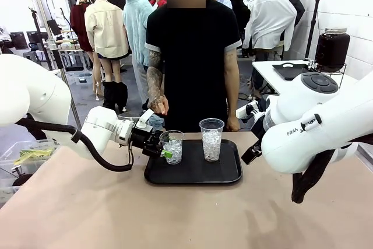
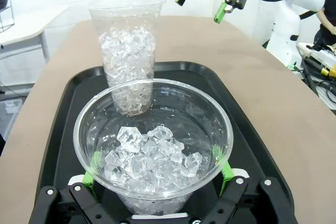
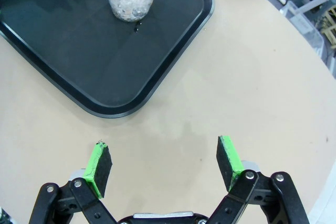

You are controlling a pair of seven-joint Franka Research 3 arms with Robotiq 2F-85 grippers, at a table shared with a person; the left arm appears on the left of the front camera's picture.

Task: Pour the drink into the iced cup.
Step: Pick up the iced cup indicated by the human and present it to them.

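1. Table [image 1: 87, 208]: tan top, w/ black tray [image 1: 192, 174] at ctr.
2. Left pincer [image 1: 166, 151]: jaws spread full, astride the short iced cup [image 1: 173, 141] on the tray's left half. Green pads [image 2: 224, 167] sit just beside the cup wall; contact unclear. Cup is on the tray, not lifted.
3. Person's hand [image 1: 158, 104]: at far side, above the left arm, apart from both cups.
4. Tall iced cup [image 1: 211, 139]: mid-tray, upright, ice nearly to rim. Near the short cup, not touching it.
5. Right pincer [image 3: 164, 156]: released, empty, over bare table just off the tray's edge.
6. Drink: none seen on the table or in either cup. Dark jar [image 1: 332, 48] on a side table, far right, may hold it; can't tell.
7. Step, est.: left pincer taking hold of the short iced cup. Advice:
   - close slowly, since thin plastic prob. buckles;
   - grip mid-wall, below the rim;
   - keep the cup upright so no ice spills;
   - steer clear of the tall iced cup.
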